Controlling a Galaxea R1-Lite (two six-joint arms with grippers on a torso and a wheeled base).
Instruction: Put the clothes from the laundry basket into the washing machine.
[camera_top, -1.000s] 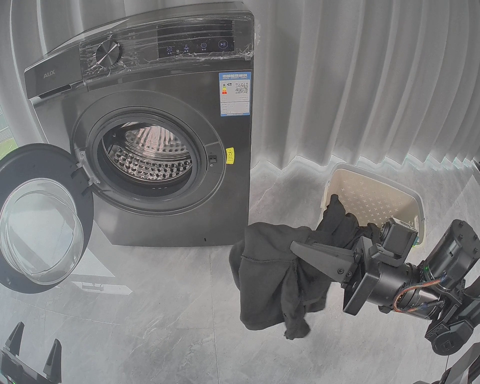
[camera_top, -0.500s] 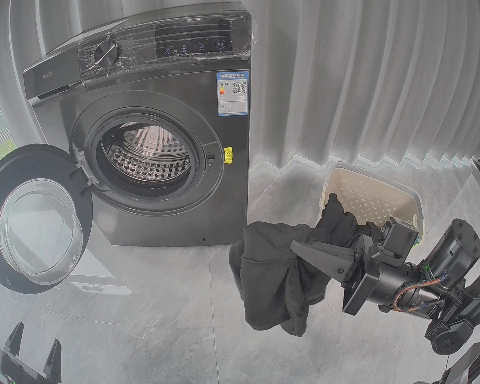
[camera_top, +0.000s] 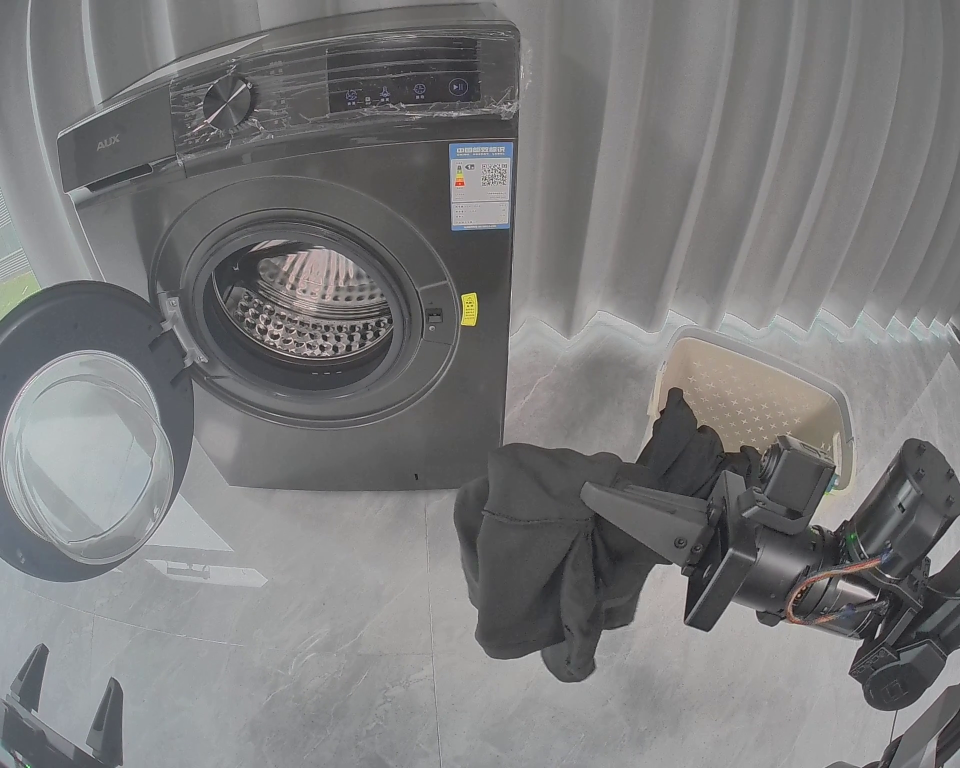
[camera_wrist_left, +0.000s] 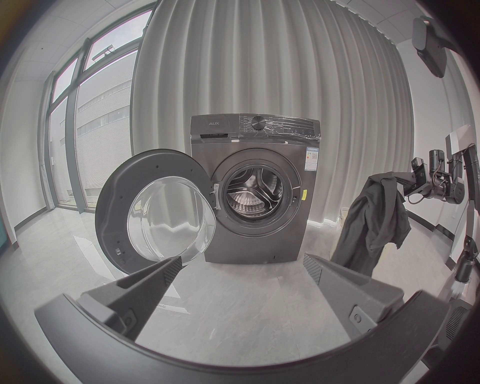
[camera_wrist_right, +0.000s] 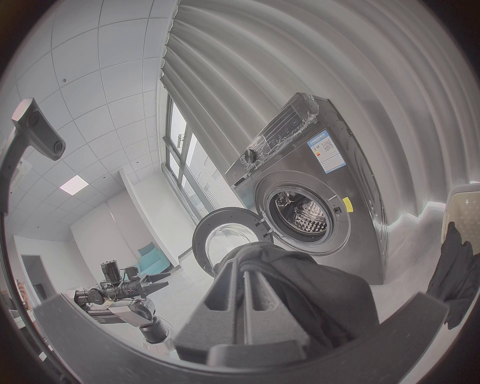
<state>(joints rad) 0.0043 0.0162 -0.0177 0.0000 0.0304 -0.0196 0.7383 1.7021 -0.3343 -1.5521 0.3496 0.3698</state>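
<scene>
A grey washing machine (camera_top: 330, 250) stands at the left with its round door (camera_top: 85, 430) swung wide and the steel drum (camera_top: 310, 305) showing. My right gripper (camera_top: 595, 497) is shut on a black garment (camera_top: 540, 560), which hangs above the floor to the right of the machine. Another dark garment (camera_top: 690, 440) drapes over the near rim of the cream laundry basket (camera_top: 780, 395) behind it. My left gripper (camera_top: 68, 690) is low at the front left, open and holding nothing. In the left wrist view the machine (camera_wrist_left: 255, 190) and the hanging garment (camera_wrist_left: 372, 220) face me.
White curtains (camera_top: 740, 160) run along the wall behind the machine and basket. Grey tiled floor (camera_top: 300, 620) lies bare in front of the machine. The open door juts out to the left of the drum opening.
The whole head view has shifted slightly, so the camera moved. The hanging garment has swayed a little under the right gripper; its lower tail now hangs further left. The left gripper looks unmoved.
</scene>
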